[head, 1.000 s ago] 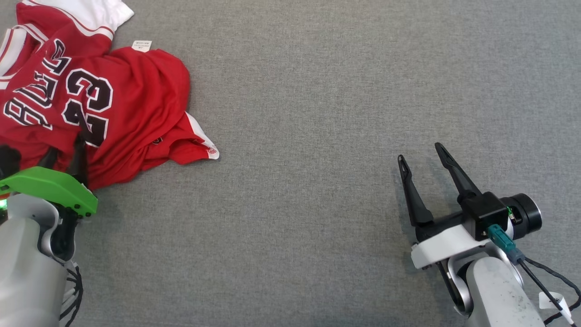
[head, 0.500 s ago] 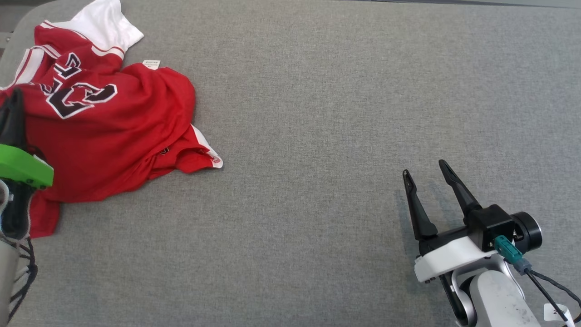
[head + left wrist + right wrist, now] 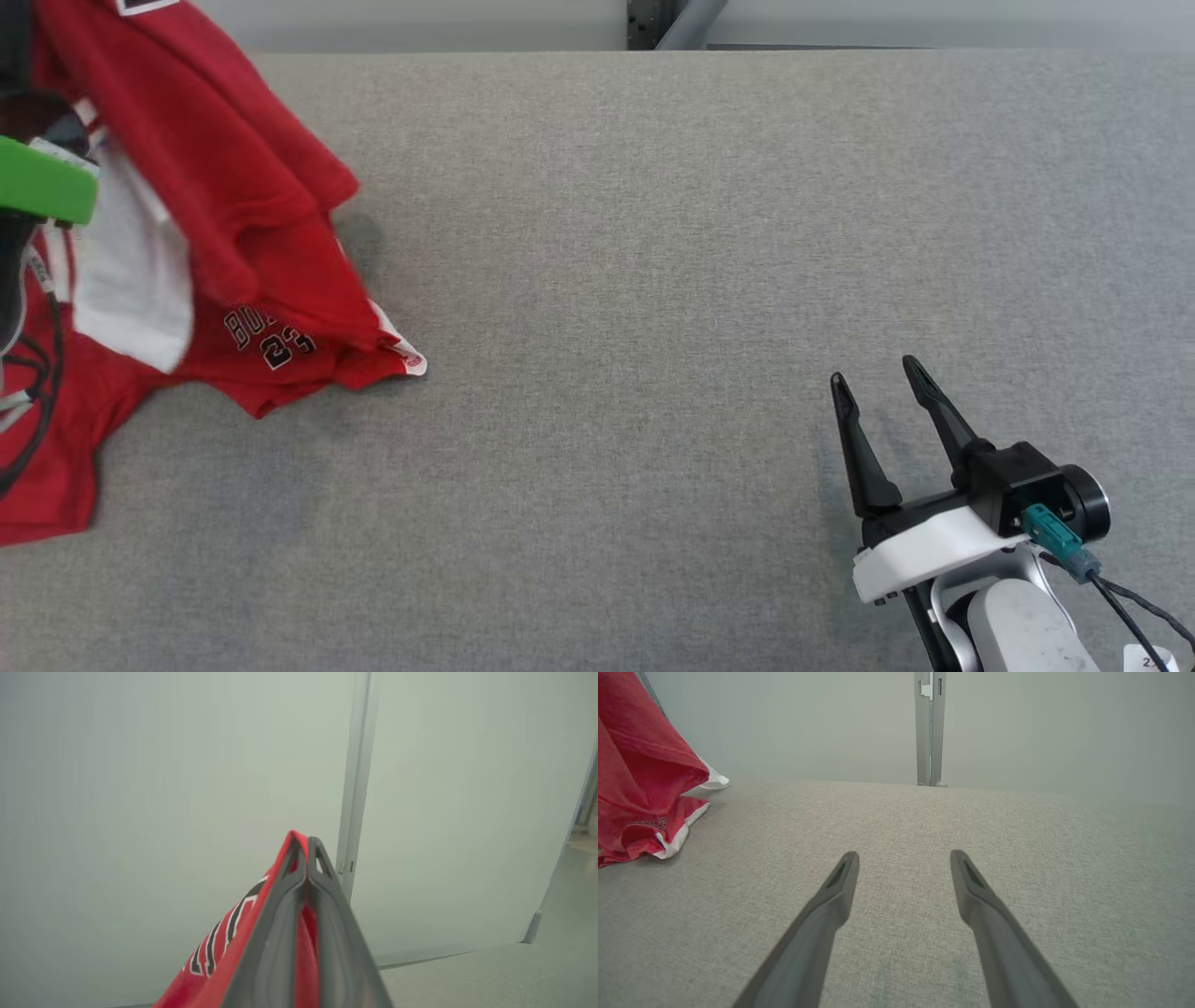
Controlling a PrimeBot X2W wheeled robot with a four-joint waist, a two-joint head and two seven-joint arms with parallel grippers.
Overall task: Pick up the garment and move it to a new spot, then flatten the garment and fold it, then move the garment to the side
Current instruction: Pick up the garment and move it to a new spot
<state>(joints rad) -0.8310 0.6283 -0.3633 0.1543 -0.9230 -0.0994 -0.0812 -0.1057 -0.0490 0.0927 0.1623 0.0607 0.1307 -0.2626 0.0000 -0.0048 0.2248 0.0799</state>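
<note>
Garment [image 3: 252,205] pinched in raised left end effector [image 3: 306,842], right end effector [image 3: 874,371] spread, low over table [image 3: 607,280]

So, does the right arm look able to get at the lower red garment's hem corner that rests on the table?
Probably yes. The right gripper is open, and just the grey table lies between it and the hem corner of the lower red garment. Nothing stands in the way, though it looks a long sideways stretch.

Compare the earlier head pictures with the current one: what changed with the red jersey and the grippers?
The left gripper closed on the red jersey and raised it; another red garment still lies on the table. The right gripper stayed open, idle.
</note>
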